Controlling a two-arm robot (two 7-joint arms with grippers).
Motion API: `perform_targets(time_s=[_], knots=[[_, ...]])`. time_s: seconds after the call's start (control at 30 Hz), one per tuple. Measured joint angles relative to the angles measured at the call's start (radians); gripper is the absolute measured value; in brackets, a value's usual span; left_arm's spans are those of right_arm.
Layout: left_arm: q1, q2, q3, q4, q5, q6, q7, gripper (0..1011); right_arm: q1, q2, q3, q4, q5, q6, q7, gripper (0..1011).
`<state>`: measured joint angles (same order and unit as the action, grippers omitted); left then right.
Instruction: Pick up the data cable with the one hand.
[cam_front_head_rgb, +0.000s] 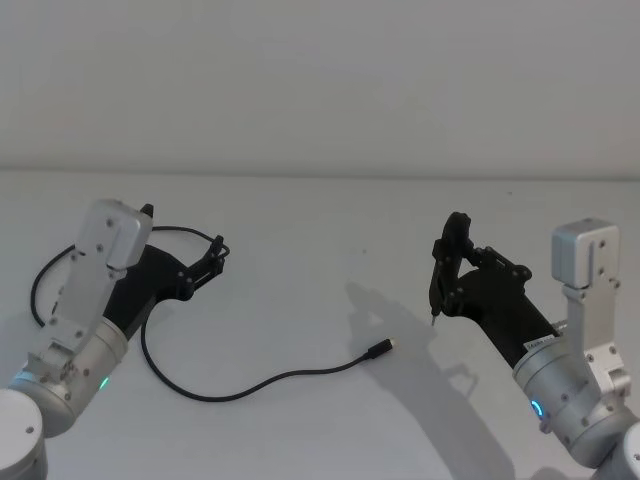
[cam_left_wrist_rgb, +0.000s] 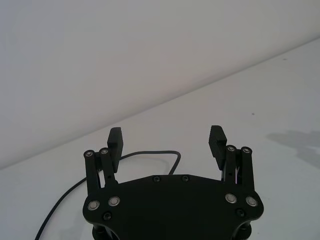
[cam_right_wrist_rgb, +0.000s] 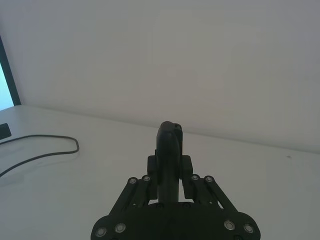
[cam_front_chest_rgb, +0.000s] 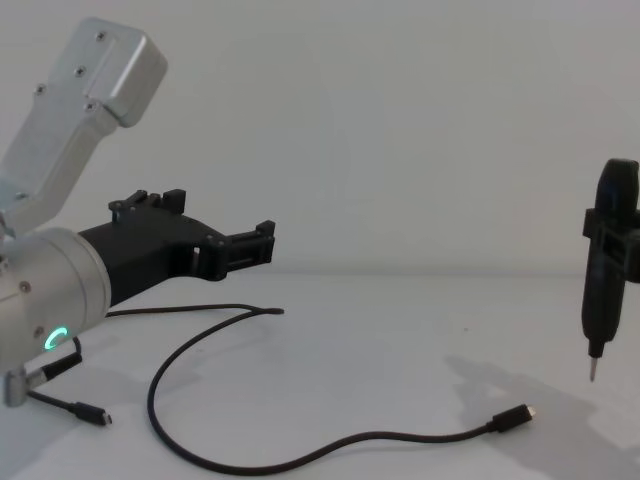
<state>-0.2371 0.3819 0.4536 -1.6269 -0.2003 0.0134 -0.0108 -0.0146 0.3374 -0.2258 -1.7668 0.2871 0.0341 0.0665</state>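
My black angular left pincer (cam_left_wrist_rgb: 167, 137) gapes empty, poised to straddle the thin black data cable (cam_front_head_rgb: 260, 382) beyond; my right pincer (cam_right_wrist_rgb: 172, 170) clamps a slim black pen-like tool (cam_front_chest_rgb: 598, 280).

The data cable (cam_front_head_rgb: 300, 373) is lying on the table (cam_front_head_rgb: 330, 220), looping under and just ahead of the left gripper (cam_left_wrist_rgb: 167, 140), which is hanging above it. One plug (cam_front_head_rgb: 382, 348) is sitting well off to that gripper's right, between it and the right gripper (cam_front_head_rgb: 447, 270), and the other plug (cam_front_chest_rgb: 98, 417) is lying back beneath the left wrist. The right gripper is holding a pen-like tool (cam_front_chest_rgb: 600, 270) tip-down above the table, apart from the cable.
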Motion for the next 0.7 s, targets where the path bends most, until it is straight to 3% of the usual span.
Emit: perform_targets(time_s=[0.7], knots=[[0.000, 0.000, 0.001, 0.001, 0.000, 0.000, 0.000, 1000, 0.000, 0.000, 0.000, 0.000, 0.000, 0.000, 0.000, 274]])
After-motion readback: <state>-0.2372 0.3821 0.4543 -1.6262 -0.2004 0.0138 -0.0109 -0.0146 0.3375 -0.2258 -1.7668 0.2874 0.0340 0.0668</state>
